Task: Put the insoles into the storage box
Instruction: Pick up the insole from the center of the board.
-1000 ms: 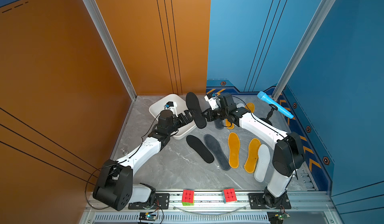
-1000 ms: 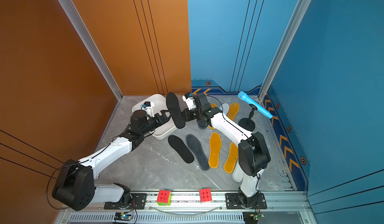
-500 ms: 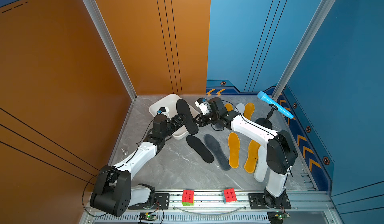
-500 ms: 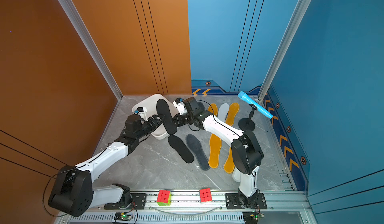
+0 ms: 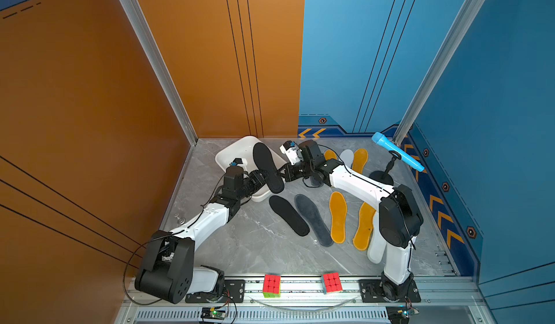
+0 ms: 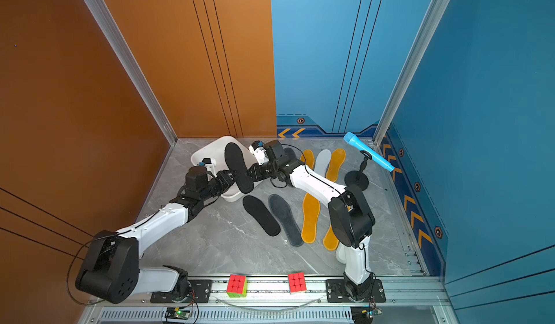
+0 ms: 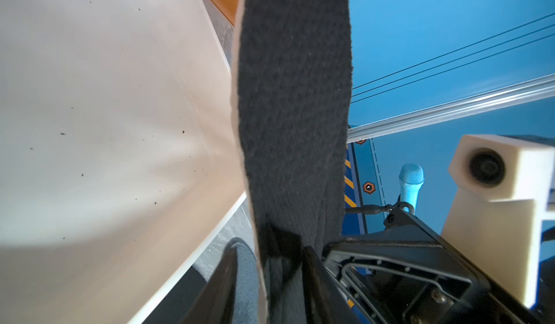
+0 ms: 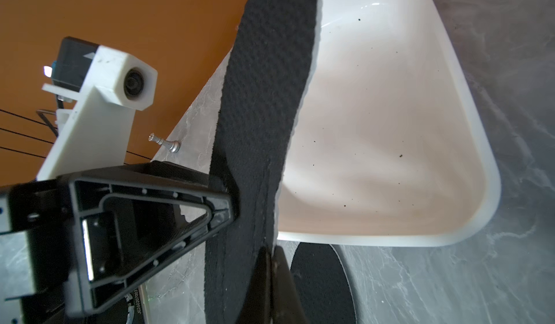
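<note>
A black insole (image 5: pixel 268 166) (image 6: pixel 238 168) hangs on edge over the right rim of the white storage box (image 5: pixel 237 148) (image 6: pixel 210 151). My right gripper (image 5: pixel 282 172) (image 8: pixel 271 250) is shut on its lower edge. My left gripper (image 5: pixel 265 178) (image 7: pixel 270 249) straddles the same insole (image 7: pixel 294 112). One finger (image 8: pixel 231 208) touches it and a gap shows beside the other, so the jaws stand open. The box (image 8: pixel 390 142) holds no insole. On the floor lie a black insole (image 5: pixel 288 216), a dark grey one (image 5: pixel 313 219), two orange ones (image 5: pixel 338 217) and a white one (image 5: pixel 377 244).
More insoles (image 5: pixel 359 158) lie at the back right behind the right arm. A blue microphone (image 5: pixel 398 151) stands on a black stand at the far right. Two colour cubes (image 5: pixel 271 285) sit on the front rail. A small metal pin (image 5: pixel 179 218) stands near the left wall.
The right arm carried the black insole leftward to the box's right rim. The left gripper came up to it and its jaws have narrowed around it.
</note>
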{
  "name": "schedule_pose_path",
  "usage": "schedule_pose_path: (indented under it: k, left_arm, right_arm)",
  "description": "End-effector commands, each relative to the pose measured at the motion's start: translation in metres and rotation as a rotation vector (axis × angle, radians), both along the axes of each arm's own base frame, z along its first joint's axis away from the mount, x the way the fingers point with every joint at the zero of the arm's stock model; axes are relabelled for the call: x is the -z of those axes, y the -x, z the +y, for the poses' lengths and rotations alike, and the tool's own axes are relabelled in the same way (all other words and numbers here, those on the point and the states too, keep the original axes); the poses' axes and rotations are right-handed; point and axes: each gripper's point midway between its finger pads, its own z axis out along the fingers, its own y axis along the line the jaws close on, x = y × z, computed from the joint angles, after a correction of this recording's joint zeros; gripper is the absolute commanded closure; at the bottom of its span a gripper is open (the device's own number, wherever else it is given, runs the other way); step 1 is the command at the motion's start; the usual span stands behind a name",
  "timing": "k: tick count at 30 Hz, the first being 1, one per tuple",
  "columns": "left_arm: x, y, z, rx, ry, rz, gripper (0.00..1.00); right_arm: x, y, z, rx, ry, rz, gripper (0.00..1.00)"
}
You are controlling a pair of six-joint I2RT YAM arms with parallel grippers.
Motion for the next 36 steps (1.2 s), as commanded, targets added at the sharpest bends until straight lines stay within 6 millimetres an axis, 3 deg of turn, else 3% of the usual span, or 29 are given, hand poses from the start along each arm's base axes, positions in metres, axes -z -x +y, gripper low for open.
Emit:
schedule_pose_path:
  k: [1,6,7,13,14,15,19,24,27,32,36]
  left_arm:
    - [-0.008,-0.001,-0.004,0.026,0.014,-0.010,0.71]
    - [-0.009,-0.002,-0.005,0.030,0.025,-0.011,0.98]
    - [-0.009,-0.002,-0.005,0.028,0.029,-0.009,1.00]
    - [-0.007,-0.007,0.000,-0.002,0.047,0.005,1.00]
    - [-0.009,-0.008,0.001,-0.006,0.051,0.003,1.00]
    - [-0.012,-0.009,0.001,-0.009,0.057,-0.001,1.00]
    - [-0.019,-0.013,0.010,-0.054,0.064,-0.021,1.00]
    - [-0.033,-0.025,0.037,-0.129,0.079,-0.037,1.00]
    - [-0.030,-0.039,0.056,-0.170,0.043,0.030,1.00]
    - [-0.016,-0.062,0.072,-0.223,-0.011,0.177,1.00]
    - [0.001,-0.078,0.080,-0.270,-0.061,0.258,1.00]
  right_arm:
    - [-0.011,-0.008,0.005,0.003,-0.036,-0.015,1.00]
    - [-0.007,-0.009,0.004,0.007,-0.033,-0.009,1.00]
    - [-0.008,-0.011,0.004,0.009,-0.036,-0.010,1.00]
    - [-0.025,-0.021,0.008,0.025,-0.051,-0.019,1.00]
    - [-0.027,-0.024,0.009,0.027,-0.051,-0.017,0.96]
    - [-0.026,-0.027,0.008,0.037,-0.044,-0.012,0.86]
    - [-0.031,-0.038,0.002,0.070,-0.054,-0.007,0.68]
    - [-0.057,-0.046,-0.024,0.120,-0.113,-0.019,0.60]
    - [-0.073,-0.042,-0.044,0.143,-0.126,-0.032,0.59]
    - [-0.088,-0.025,-0.072,0.169,-0.095,-0.074,0.57]
    - [-0.094,-0.016,-0.083,0.178,-0.088,-0.079,0.57]
